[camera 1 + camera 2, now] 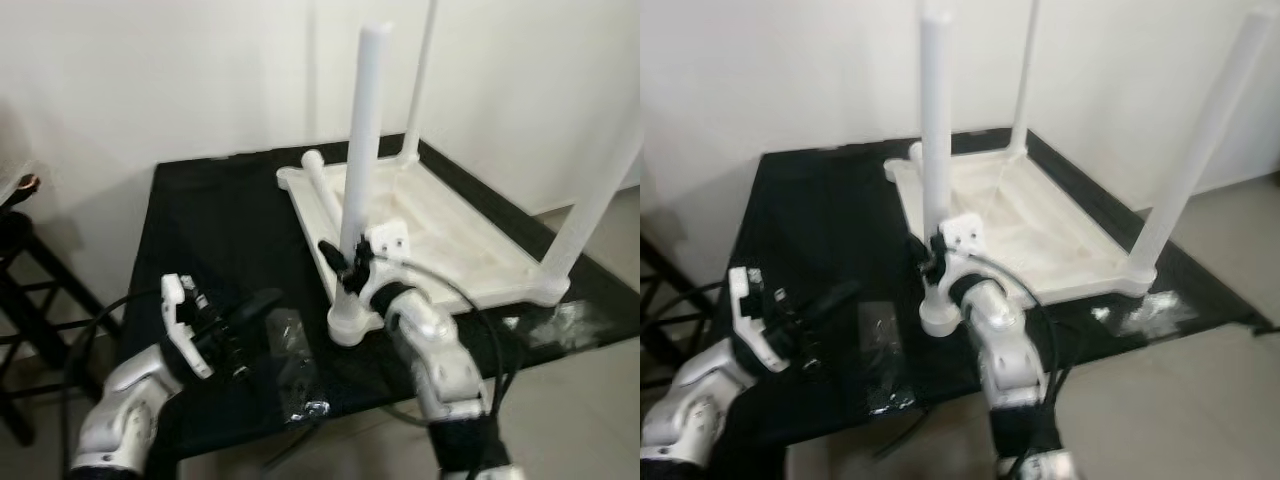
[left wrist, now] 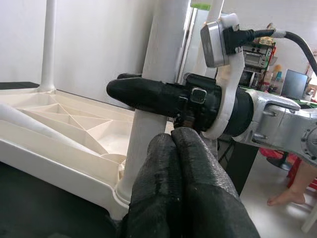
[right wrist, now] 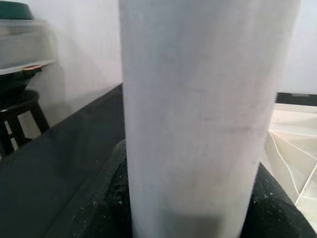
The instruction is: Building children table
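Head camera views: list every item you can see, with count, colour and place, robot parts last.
Tabletop: one, white, upside down on the black mat.
Upright legs: three, white, at the tabletop's corners.
Loose leg: one, white, lying on the tabletop.
Black mat: one, on the floor by the wall.
Plastic bag: one, clear, on the mat.
Stool: one, dark, at left.
Left gripper: shut, near the bag.
Right gripper: shut on the nearest upright leg.

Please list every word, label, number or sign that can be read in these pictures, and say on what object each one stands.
None can be read. The white table leg, the upturned tabletop and the clear plastic bag show no print; the shelf items behind the right gripper are too small and blurred.
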